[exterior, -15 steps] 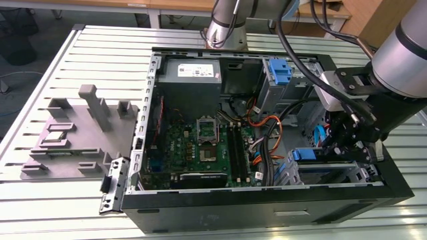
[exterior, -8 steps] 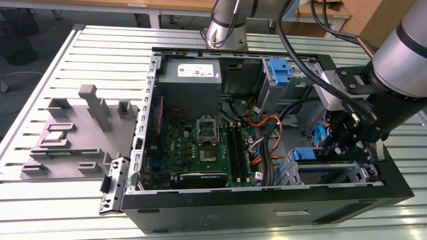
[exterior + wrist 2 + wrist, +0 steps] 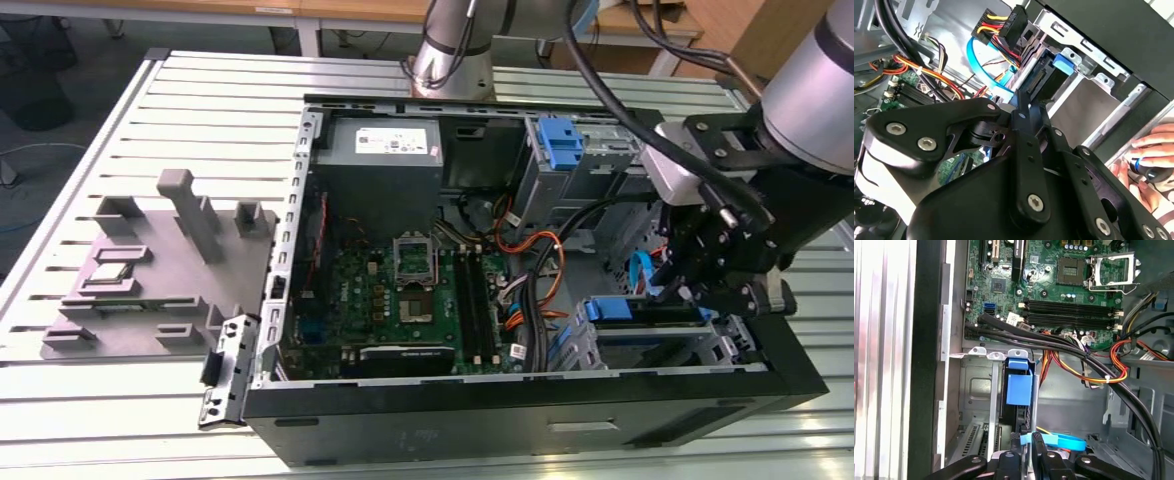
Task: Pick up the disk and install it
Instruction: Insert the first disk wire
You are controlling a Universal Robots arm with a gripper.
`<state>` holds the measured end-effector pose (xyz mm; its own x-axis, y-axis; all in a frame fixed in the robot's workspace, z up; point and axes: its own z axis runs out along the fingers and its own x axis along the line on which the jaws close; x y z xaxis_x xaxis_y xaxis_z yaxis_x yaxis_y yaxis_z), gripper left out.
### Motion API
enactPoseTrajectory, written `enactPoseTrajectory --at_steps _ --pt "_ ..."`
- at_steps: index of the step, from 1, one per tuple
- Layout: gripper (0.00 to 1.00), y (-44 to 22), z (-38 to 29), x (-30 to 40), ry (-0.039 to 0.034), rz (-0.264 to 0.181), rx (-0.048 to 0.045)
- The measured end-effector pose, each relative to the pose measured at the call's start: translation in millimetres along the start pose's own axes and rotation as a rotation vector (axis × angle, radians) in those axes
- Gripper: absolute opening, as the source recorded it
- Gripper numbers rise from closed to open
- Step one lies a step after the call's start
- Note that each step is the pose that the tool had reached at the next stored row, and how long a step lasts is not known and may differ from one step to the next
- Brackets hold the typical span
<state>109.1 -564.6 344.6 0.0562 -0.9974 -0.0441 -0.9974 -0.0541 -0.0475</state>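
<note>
A slatted metal table (image 3: 120, 130) carries an open computer case (image 3: 534, 425) lying on its side, with a grey moulded fixture (image 3: 147, 270) beside it toward the table's edge on the exterior view's left.

My gripper (image 3: 694, 290) is down inside the case, at the corner on the exterior view's right, over the drive cage (image 3: 654, 345). The disk (image 3: 647, 312) is there too. It stands on edge in the cage's slot, with its blue frame showing in the first wrist view (image 3: 1019, 387). My gripper (image 3: 1026, 440) is right at the end that faces me. Whether my jaws are clamped on it or let go I cannot tell.

By my reckoning the pick-up is done and the install is well along. The disk is off the table and lined up between the cage walls (image 3: 976, 385). I cannot see whether it is pushed fully home.

Room is tight here. The cage's sheet-metal walls run close along both faces of the disk, and the case's black wall is just beyond. A bundle of black and orange cables (image 3: 1094, 372) crosses near the cage mouth, and a blue ribbon cable (image 3: 1064, 441) loops just beside my gripper. The motherboard (image 3: 400, 300) lies well apart. In the second wrist view a person's hand (image 3: 1149, 155) rests outside the case wall, near my gripper (image 3: 1021, 97).
</note>
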Motion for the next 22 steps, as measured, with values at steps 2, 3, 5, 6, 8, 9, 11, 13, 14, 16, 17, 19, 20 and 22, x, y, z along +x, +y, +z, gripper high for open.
enactPoseTrajectory --at_steps 2,3,5,6,8,9,11,13,14,16,17,19,20,22 --pt "0.24 -0.1 -2.7 -0.1 0.0 0.0 0.0" --pt "0.24 -0.1 -2.6 -0.1 -0.0003 0.0 0.0" --pt "0.24 -0.1 -2.7 -0.1 -0.0003 0.0 0.0" --pt "0.24 -0.1 -2.7 -0.1 -0.0002 0.0 0.0001" --pt "0.24 -0.1 -2.7 -0.1 -0.0005 0.0 -0.0088" --pt "0.24 -0.2 -2.4 -0.1 -0.0014 0.001 -0.0243" --pt "0.24 -0.3 -2.1 -0.1 -0.0027 0.002 -0.049" --pt "0.24 -0.2 -2.2 -0.1 -0.0027 0.002 -0.0507" --pt "0.24 -0.3 -2.1 -0.1 -0.0028 0.002 -0.0515" --pt "0.24 -0.3 -2.1 -0.1 -0.0029 0.004 -0.0523" --pt "0.24 -0.3 -2.0 -0.1 -0.0027 0.009 -0.0521" --pt "0.24 -0.4 -1.9 -0.1 -0.0022 0.03 -0.0512" --pt "0.24 -0.5 -1.9 -0.2 -0.002 0.041 -0.0507" --pt "0.24 -1.2 -1.7 -0.3 -0.0017 0.059 -0.0498"
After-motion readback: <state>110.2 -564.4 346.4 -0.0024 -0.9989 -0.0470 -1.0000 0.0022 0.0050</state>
